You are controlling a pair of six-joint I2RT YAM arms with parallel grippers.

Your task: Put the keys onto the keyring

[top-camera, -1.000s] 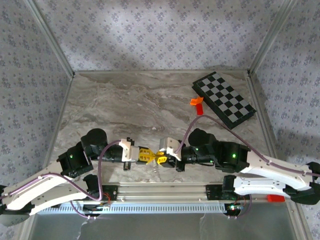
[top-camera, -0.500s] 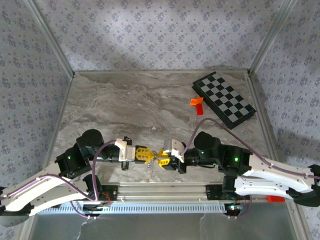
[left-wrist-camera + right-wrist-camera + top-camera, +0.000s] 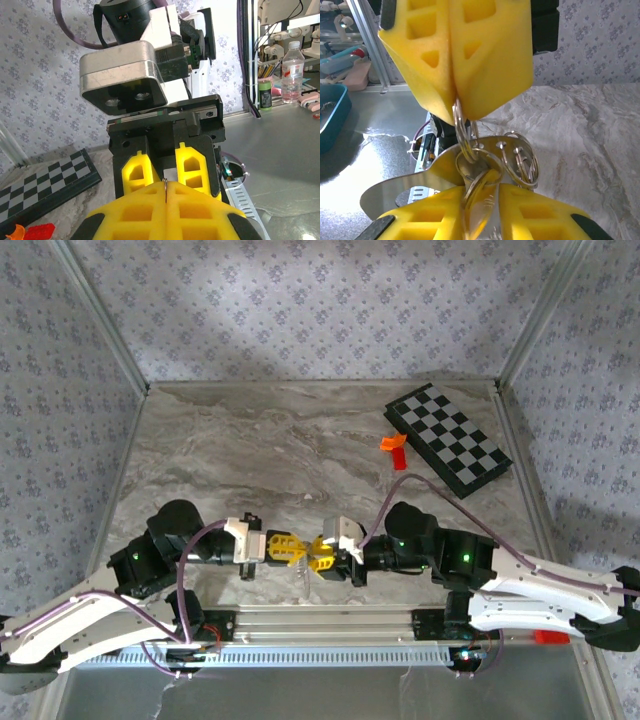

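Note:
My two grippers meet tip to tip well above the table's near edge. The left gripper [image 3: 291, 548] is shut on the keyring [image 3: 460, 127], a thin silvery loop that hangs from its yellow fingers [image 3: 485, 55]. In the left wrist view only the ring's edge [image 3: 165, 187] shows between the closed pads. The right gripper [image 3: 324, 554] is closing on the key [image 3: 485, 210], a shiny blade with a yellow tinge between its yellow fingers [image 3: 540, 215]. The keyring's wire lies against the key's head. A flat silvery tag [image 3: 495, 145] with several smaller rings [image 3: 521, 161] hangs beside it.
A black-and-white chessboard [image 3: 448, 438] lies at the back right, with orange and red blocks [image 3: 395, 447] at its left edge. A slotted metal rail [image 3: 320, 625] runs along the near edge under the grippers. The marble tabletop [image 3: 280, 450] stretches behind them.
Both grippers have shifted a little to the left together, still tip to tip. The left wrist has risen slightly, and so has the right. Both grips look the same.

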